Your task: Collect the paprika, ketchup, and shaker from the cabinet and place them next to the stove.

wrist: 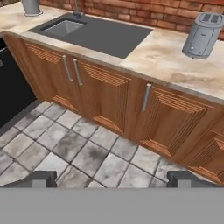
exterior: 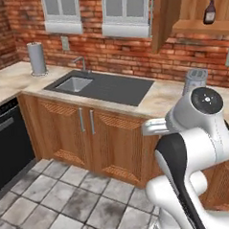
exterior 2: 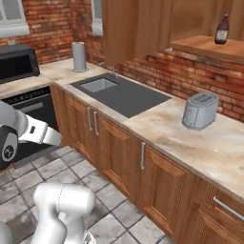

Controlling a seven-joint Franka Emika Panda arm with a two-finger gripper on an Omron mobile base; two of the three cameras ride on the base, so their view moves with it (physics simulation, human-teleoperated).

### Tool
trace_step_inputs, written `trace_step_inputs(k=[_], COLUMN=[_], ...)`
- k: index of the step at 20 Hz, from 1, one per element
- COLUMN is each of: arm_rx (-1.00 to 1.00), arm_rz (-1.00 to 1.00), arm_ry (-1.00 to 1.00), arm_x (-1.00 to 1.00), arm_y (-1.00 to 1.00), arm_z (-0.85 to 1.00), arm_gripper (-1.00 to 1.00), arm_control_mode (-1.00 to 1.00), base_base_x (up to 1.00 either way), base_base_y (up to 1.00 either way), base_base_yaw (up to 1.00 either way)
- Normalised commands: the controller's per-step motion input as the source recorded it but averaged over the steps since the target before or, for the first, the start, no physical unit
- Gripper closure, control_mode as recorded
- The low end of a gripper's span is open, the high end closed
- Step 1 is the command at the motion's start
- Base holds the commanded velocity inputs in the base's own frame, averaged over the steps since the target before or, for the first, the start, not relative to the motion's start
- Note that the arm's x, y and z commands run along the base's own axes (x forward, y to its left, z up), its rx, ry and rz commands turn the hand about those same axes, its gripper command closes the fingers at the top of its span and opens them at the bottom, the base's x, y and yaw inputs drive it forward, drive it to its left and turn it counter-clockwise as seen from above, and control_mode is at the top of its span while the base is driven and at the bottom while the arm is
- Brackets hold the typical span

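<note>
The ketchup [exterior: 209, 11] [exterior 2: 221, 28], a dark bottle with a narrow neck and a white label, stands upright on the shelf of the wooden wall cabinet [exterior: 200, 26] [exterior 2: 205, 47] at the upper right. One cabinet door [exterior: 162, 17] hangs open. In the hand view my gripper [wrist: 113, 178] is open, its two dark fingertips [wrist: 39, 178] wide apart with nothing between them. It points down at the tiled floor and the base cabinet doors, far below the shelf. The paprika, the shaker and the stove are out of view.
A grey toaster [exterior: 195, 80] [exterior 2: 200, 110] [wrist: 202, 36] stands on the counter below the wall cabinet. Left of it lies a dark sink [exterior: 102, 86] [exterior 2: 121, 93], then a paper towel roll [exterior: 36, 59] [exterior 2: 78, 56]. A black appliance front [exterior: 7, 142] sits under the counter at the left.
</note>
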Motion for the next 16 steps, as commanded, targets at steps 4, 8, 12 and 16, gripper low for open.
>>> trace_step_inputs(k=[4,8,12,16], arm_rx=[0.00,0.00,0.00,0.00], arm_rz=[0.00,0.00,0.00,0.00], arm_ry=[0.00,0.00,0.00,0.00], arm_x=[0.00,0.00,0.00,0.00], arm_y=[0.00,0.00,0.00,0.00], arm_z=[0.00,0.00,0.00,0.00], arm_gripper=[-1.00,-1.00,-1.00,-1.00], arm_control_mode=[1.00,1.00,1.00,1.00], base_base_x=[0.44,0.53,0.64,0.71], base_base_y=[-0.13,0.00,0.00,0.00], base_base_yaw=[-0.52,-0.48,-0.42,-0.35])
